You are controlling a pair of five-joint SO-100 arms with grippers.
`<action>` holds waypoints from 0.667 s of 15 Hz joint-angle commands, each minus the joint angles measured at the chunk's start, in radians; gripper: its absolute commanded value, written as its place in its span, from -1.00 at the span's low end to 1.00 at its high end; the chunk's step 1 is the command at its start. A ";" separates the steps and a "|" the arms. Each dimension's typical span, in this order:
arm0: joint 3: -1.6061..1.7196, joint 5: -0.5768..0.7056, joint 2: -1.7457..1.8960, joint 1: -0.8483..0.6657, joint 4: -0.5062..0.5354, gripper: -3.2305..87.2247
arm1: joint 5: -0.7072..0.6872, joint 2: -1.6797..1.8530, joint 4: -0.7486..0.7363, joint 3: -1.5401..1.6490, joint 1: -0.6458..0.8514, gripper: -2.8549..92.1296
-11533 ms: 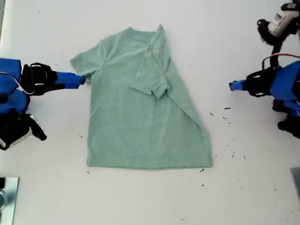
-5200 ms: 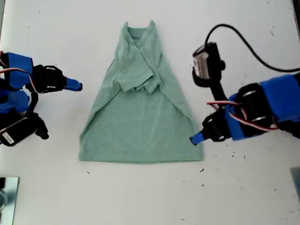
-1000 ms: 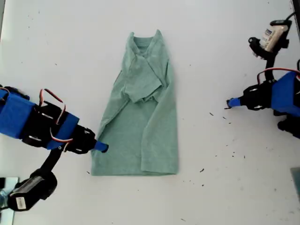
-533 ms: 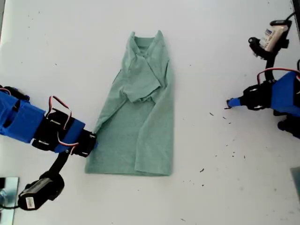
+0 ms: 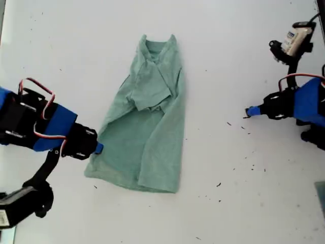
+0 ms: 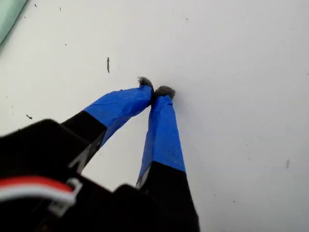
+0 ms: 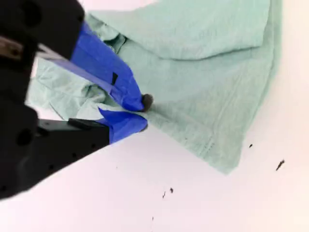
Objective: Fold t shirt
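The pale green t shirt [image 5: 152, 127] lies on the white table [image 5: 228, 213], neck at the far end, both sleeves and one side folded inward into a narrow strip. My second gripper [image 5: 99, 148] is at the shirt's lower side edge on the exterior view's left. In the second wrist view my second gripper [image 7: 144, 113] is shut on the edge of the t shirt [image 7: 207, 72], one finger above the cloth and one below. My first gripper [image 5: 249, 111] hovers over bare table at the exterior view's right, well apart from the shirt. The first wrist view shows my first gripper [image 6: 154, 91] shut on nothing, with a sliver of the t shirt [image 6: 7, 19] at the picture's edge.
Small dark specks [image 5: 246, 129] dot the white table between the shirt and the first arm. That arm's wrist camera [image 5: 294, 40] juts up at the exterior view's far right. The second arm's camera [image 5: 20, 206] hangs low at the exterior view's left.
My second gripper closed on the shirt's lower side edge and pulled it up and toward the exterior view's left, skewing the bottom hem. The first arm stayed still.
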 commanded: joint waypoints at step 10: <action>-0.916 0.400 -0.807 -0.081 -0.528 -0.36 | 0.014 0.009 -0.005 0.038 -0.008 -0.89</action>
